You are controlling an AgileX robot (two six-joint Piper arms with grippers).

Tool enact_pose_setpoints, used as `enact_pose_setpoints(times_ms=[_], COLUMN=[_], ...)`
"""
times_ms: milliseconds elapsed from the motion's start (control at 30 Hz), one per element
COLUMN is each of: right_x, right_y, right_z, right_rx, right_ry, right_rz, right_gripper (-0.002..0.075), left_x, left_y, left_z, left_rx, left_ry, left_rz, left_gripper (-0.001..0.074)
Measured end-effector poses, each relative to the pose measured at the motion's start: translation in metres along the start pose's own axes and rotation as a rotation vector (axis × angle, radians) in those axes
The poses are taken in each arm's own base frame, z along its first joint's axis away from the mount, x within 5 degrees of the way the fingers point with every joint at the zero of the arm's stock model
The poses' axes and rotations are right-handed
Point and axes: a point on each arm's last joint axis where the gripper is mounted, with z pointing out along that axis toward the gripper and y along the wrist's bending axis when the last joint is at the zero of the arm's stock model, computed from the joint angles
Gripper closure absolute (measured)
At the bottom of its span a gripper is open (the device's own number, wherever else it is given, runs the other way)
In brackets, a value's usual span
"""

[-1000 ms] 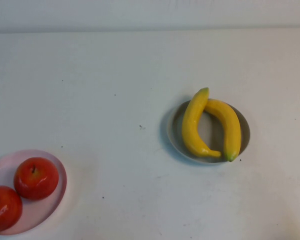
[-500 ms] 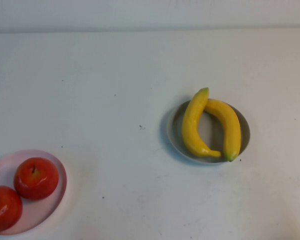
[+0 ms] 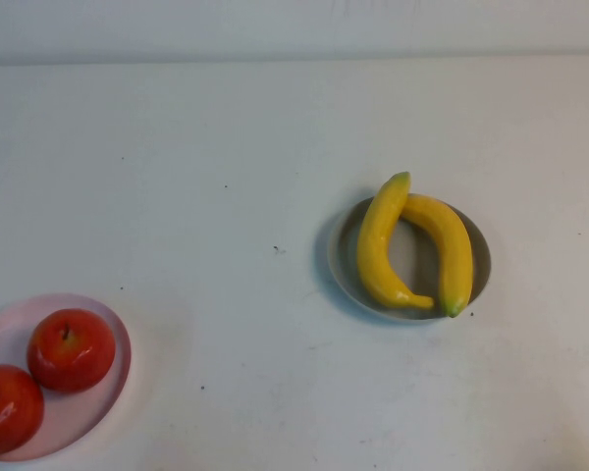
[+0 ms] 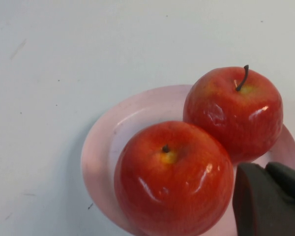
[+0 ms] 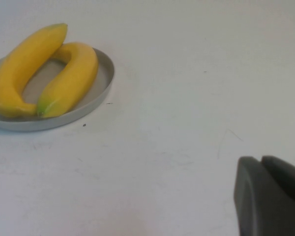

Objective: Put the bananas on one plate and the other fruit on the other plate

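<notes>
Both bananas (image 3: 412,245) are lying on the grey plate (image 3: 481,257) at right; both apples (image 3: 71,349) are sitting on the pink plate (image 3: 0,329), near left. The left claw (image 4: 268,199), clenched and empty, is hanging just beside an apple and could bump it off. The right claw (image 5: 270,196), clenched and empty, is waiting over bare bench (image 3: 226,147).

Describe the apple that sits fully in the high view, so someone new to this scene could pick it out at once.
Find the pale pink plate at the table's near left corner, far from the grey-blue plate holding the bananas. Two red apples sit on it; this apple is the one farther right, wholly in view, unlike its neighbour cut by the picture's edge. Neither gripper touches it.
</notes>
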Motion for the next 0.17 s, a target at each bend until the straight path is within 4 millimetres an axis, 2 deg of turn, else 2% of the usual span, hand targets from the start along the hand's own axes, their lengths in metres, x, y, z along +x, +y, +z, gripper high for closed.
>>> enact_pose_setpoints(times_ms=[167], right_x=[0.0000], right_y=[0.0000], right_z=[0.0000], right_rx=[0.000], right_ry=[0.000], right_rz=[0.000], right_gripper=[0.0741], left_x=[0.0000], left_y=[0.0000], left_z=[0.0000], left_rx=[0.000], left_ry=[0.000], left_rz=[0.000], left_gripper=[0.0731])
